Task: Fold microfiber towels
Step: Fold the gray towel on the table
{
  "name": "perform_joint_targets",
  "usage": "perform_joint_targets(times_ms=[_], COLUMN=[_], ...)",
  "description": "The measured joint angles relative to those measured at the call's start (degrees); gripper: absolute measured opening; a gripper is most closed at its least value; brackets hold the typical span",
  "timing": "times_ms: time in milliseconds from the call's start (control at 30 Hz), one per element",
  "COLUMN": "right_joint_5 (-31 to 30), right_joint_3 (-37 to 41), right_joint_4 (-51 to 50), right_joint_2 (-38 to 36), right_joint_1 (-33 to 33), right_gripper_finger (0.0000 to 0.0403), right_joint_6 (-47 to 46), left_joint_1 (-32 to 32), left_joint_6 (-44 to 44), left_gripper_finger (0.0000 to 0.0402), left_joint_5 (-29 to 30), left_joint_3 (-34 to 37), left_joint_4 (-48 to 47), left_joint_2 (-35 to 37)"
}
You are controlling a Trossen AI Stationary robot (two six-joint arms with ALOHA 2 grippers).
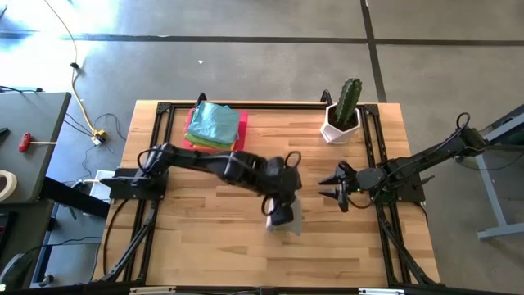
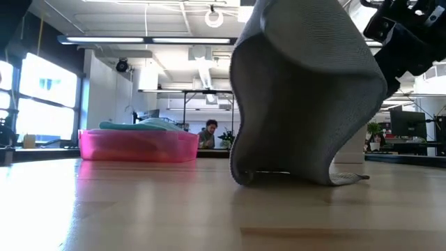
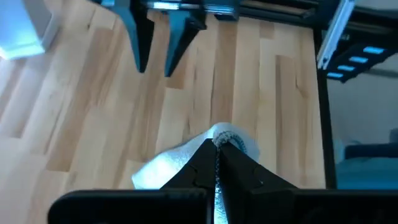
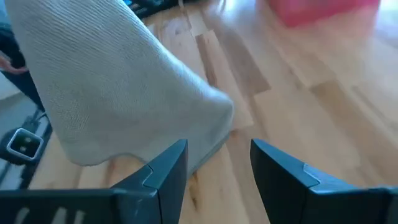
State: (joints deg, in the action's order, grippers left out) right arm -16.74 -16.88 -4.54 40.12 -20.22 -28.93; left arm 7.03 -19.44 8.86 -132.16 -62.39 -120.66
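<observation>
While hanging from left pincer (image 1: 281, 215) (clamped) | grey towel (image 2: 306, 90) touches table (image 1: 205, 246) | right pincer (image 1: 337, 187) apart, beside.

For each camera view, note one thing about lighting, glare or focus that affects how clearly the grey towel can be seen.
High view: even light, grey towel half hidden under the left gripper. Low view: bright windows behind, towel looms dark. Left wrist view: glare whitens the cloth. Right wrist view: towel sharp, pink tray blurred behind.
</observation>
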Motion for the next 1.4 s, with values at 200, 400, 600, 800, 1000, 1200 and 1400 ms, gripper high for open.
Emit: perform_joint_targets(times_ms=[200,400,600,800,1000,1200,1400], right_joint_5=[-1.5,4.0,-9.2,-25.5,-24.0,-22.4,-28.6], right_joint_3=[0.0,0.0,-0.1,-0.4,-4.2,-9.2,-13.0], right_joint_4=[9.0,21.9,28.2,42.4,49.5,46.4,39.6], right_joint_2=[0.0,3.3,11.2,20.1,26.7,33.3,37.2], right_joint_1=[0.5,-4.1,-6.2,-6.2,-6.2,-5.2,-4.5], right_gripper_finger=[0.0167,0.0167,0.0167,0.0167,0.0167,0.0167,0.0167], right_joint_6=[9.7,30.2,37.9,38.3,37.9,32.9,26.1], left_joint_1=[-4.6,-10.5,-14.8,-17.0,-18.4,-18.8,-18.2], left_joint_6=[-1.4,-4.7,-9.1,-12.0,-14.6,-15.1,-14.6], left_gripper_finger=[0.0,0.0,0.0,0.0,0.0,0.0,0.0], left_joint_5=[-1.8,-5.2,-11.7,-10.8,-6.7,-6.8,-7.1], left_joint_3=[0.0,0.0,0.0,0.0,0.1,0.1,0.1], left_joint_4=[0.0,-0.6,-1.1,-0.7,-0.4,0.7,2.0], left_joint_2=[0.0,0.0,-0.1,-0.1,-0.1,-0.1,-0.1])
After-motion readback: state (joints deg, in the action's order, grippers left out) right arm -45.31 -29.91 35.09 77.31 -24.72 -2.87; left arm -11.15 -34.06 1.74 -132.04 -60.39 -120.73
